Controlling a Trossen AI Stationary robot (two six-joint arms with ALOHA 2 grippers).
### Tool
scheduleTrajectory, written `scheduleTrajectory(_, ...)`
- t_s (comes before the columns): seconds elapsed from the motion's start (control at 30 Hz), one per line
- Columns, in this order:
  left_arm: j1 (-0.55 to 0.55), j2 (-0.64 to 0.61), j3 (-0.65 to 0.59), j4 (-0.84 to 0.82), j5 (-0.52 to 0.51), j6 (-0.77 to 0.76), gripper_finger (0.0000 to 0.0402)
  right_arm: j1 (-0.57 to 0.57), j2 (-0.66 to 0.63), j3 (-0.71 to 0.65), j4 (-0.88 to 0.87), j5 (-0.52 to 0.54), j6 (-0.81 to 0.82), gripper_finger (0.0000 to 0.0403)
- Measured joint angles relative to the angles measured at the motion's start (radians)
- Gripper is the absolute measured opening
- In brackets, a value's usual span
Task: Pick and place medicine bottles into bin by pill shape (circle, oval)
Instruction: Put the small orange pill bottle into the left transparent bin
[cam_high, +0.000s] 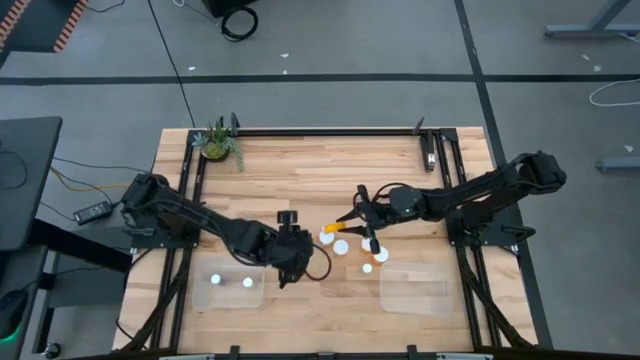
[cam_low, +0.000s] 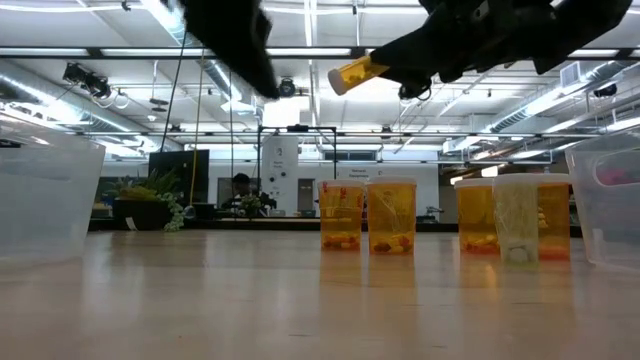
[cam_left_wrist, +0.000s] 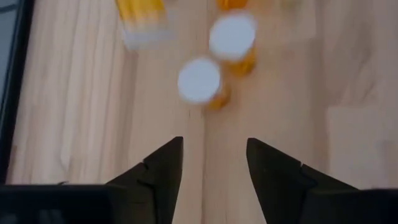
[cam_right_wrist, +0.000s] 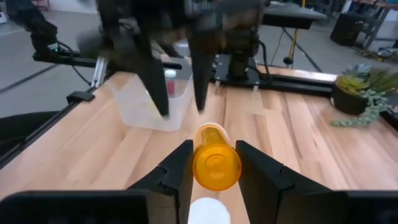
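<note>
Pinching orange bottle (cam_right_wrist: 216, 163) sideways aloft: right gripper (cam_right_wrist: 214, 167); left gripper (cam_left_wrist: 214, 168) spread, empty

Left arm stretched from the worktop's left edge toward the middle, elbow bent, left end effector (cam_high: 292, 262) aimed downward, fingers (cam_left_wrist: 163, 171) spread with an empty gap between. Right arm extended leftward from the right side, raised above the worktop, right end effector (cam_high: 352, 222) clamped on a tilted orange medicine bottle (cam_right_wrist: 216, 163).
</note>
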Motion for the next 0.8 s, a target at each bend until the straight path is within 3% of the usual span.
scheduleTrajectory(0.13,0.013,0.000,-0.110,0.118,-0.029,0.005,0.0178,0.000,-0.016,-0.019,0.035,0.000,0.000,0.0119)
scheduleTrajectory(0.47,0.067,-0.074,-0.292,0.532,-0.010,0.187,0.0177,0.004,-0.017,-0.019,0.053,-0.015,0.000,0.0119)
scheduleTrajectory(0.6,0.101,-0.145,-0.419,0.756,0.030,0.234,0.0172,0.005,-0.036,-0.020,0.048,-0.016,-0.006,0.0119)
scheduleTrajectory(0.8,0.130,-0.174,-0.593,1.227,0.097,0.299,0.0176,0.013,-0.046,-0.019,0.128,-0.015,-0.007,0.0118)
